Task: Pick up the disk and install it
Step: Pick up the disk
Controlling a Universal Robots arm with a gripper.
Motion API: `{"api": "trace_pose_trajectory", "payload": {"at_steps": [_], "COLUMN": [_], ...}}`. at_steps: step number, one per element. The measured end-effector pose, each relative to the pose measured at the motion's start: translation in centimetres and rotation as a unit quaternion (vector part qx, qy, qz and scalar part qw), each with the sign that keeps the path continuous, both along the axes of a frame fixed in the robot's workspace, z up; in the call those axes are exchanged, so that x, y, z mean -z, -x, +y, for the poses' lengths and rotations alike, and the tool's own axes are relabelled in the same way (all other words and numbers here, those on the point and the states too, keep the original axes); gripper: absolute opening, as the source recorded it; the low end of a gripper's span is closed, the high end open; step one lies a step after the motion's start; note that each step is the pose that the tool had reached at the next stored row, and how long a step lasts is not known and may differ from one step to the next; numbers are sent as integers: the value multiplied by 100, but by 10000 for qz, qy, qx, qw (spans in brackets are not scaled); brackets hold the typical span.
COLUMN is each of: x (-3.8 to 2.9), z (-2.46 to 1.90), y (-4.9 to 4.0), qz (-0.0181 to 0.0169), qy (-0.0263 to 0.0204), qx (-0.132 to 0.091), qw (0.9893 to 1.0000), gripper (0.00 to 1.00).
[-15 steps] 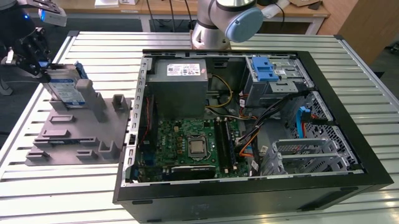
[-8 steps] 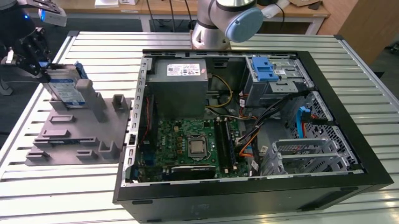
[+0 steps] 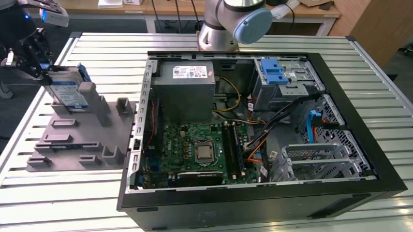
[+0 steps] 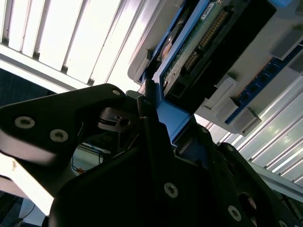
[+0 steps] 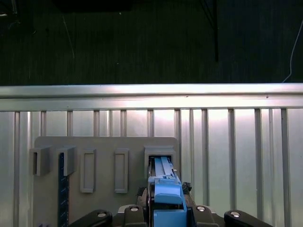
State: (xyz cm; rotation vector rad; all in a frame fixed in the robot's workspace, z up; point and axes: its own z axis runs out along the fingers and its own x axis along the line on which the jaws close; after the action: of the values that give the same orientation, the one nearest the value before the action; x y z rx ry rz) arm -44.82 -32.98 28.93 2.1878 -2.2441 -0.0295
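One black tool [image 3: 45,70] pinches the blue-railed disk [image 3: 67,92], which stands on edge in a grey holder's [image 3: 71,140] slot on the slatted worktop [image 3: 65,198], beside an open computer case [image 3: 258,205].

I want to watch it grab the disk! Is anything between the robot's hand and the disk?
Nothing visible does. The hand is closed on the blue end of the disk, which stands in the grey holder.

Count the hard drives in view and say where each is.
1. The disk stands on edge in the grey holder at the exterior view's left, gripped by the claw. Others may be hidden inside the computer case.
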Motion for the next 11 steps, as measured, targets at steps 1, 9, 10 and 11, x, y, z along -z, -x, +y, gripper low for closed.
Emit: {"api": "trace_pose_trajectory", "payload": {"at_steps": [1,9,10,11], "x": [-7,-82,-92,-102], "z": [0,0,0,0], "y": [0,0,0,0], "qz": [-1,0,0,0], "qy": [0,0,0,0], "qx": [0,0,0,0], "qw": [10000,10000,10000,10000], "gripper": [36,36,36,36]}}
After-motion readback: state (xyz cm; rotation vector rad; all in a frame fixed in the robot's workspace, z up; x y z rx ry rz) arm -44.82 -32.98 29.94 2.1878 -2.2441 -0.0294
